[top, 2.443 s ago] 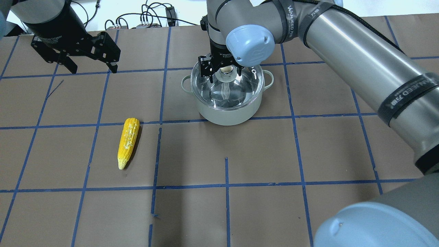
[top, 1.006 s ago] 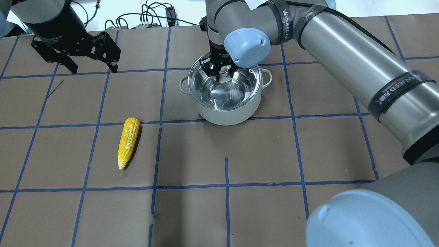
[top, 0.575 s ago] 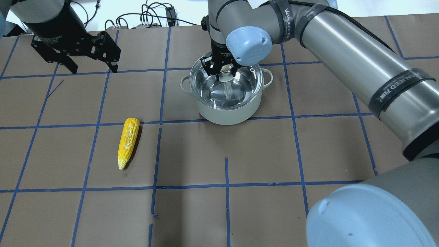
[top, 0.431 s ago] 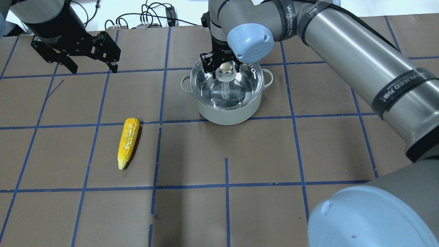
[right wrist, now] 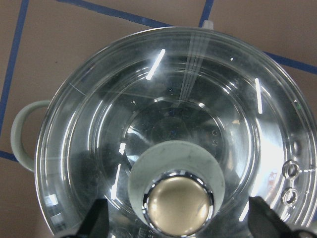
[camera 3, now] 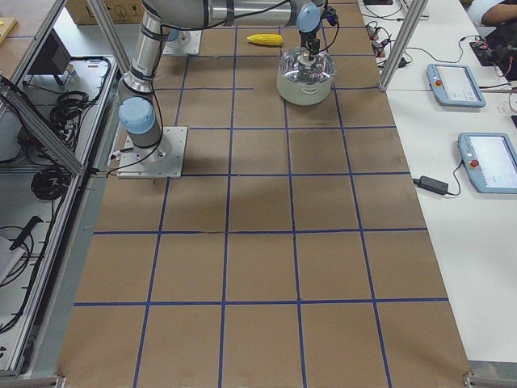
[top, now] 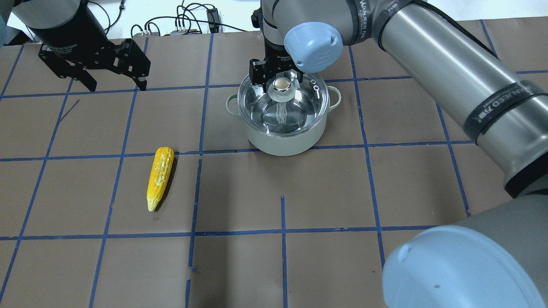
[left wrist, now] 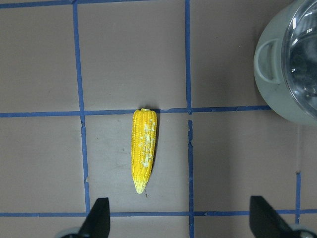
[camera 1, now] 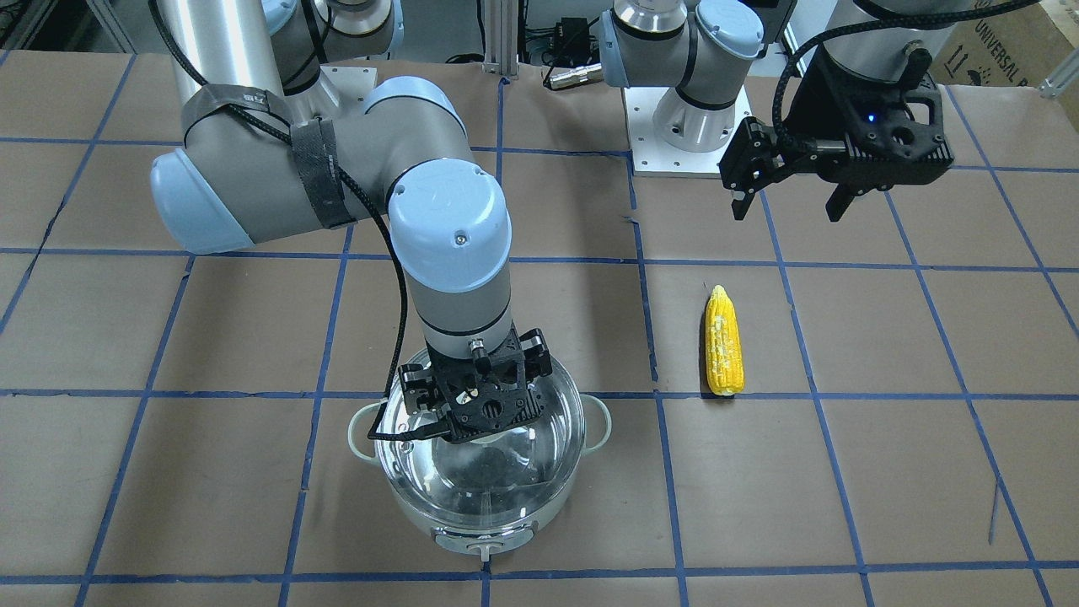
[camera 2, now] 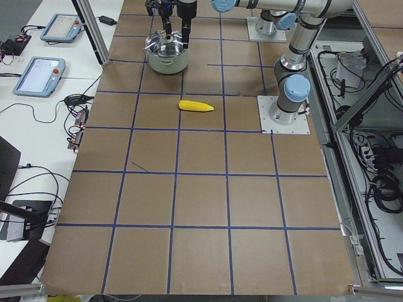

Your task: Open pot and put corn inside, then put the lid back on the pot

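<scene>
The lid (top: 295,112) sits on the pot (top: 280,143), its knob (top: 280,84) between the wide jaws of the right gripper (top: 277,78) — not gripped. The corn (top: 160,177) lies on the table (top: 325,192) — left gripper (top: 114,82) well apart, jaws wide.

A robotics lab. The table (camera 3: 258,242), papered brown and taped into a blue grid, carries two industrial robot arms (camera 1: 278,185) bolted to steel plates (camera 3: 171,153) along one long edge. Beside its opposite edge, a white bench (camera 3: 485,267) holds touchscreen teach pendants (camera 3: 489,162). Aluminium frame posts (camera 3: 401,44) flank the table, cable bundles (camera 2: 378,182) trail behind its arm side, and what seems a shipping carton (camera 1: 1003,38) sits beyond one corner.
</scene>
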`<action>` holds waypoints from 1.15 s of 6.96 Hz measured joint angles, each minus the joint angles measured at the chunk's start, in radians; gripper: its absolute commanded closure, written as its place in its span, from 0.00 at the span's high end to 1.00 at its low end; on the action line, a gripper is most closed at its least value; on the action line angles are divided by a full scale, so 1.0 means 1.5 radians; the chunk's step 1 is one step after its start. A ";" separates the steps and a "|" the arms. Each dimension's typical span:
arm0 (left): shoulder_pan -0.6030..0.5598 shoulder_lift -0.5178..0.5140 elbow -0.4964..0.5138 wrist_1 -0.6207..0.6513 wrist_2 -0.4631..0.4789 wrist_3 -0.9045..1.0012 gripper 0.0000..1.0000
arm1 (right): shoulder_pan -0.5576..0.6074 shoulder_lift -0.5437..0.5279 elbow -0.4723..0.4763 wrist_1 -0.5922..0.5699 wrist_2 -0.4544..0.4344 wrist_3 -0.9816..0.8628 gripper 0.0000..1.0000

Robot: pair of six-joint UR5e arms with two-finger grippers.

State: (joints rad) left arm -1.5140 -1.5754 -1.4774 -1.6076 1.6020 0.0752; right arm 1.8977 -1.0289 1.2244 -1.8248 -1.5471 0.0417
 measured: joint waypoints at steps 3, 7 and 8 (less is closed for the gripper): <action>0.000 -0.001 0.000 0.000 0.000 0.000 1.00 | 0.000 0.011 -0.003 -0.006 -0.002 0.000 0.82; 0.000 -0.001 -0.001 0.000 0.001 0.000 1.00 | 0.000 0.013 -0.006 -0.008 -0.003 -0.001 0.26; 0.000 -0.001 0.000 0.000 0.001 0.000 1.00 | 0.000 0.013 -0.006 -0.008 -0.004 -0.003 0.19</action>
State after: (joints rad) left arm -1.5140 -1.5770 -1.4778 -1.6076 1.6033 0.0752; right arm 1.8976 -1.0096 1.2156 -1.8362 -1.5529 0.0379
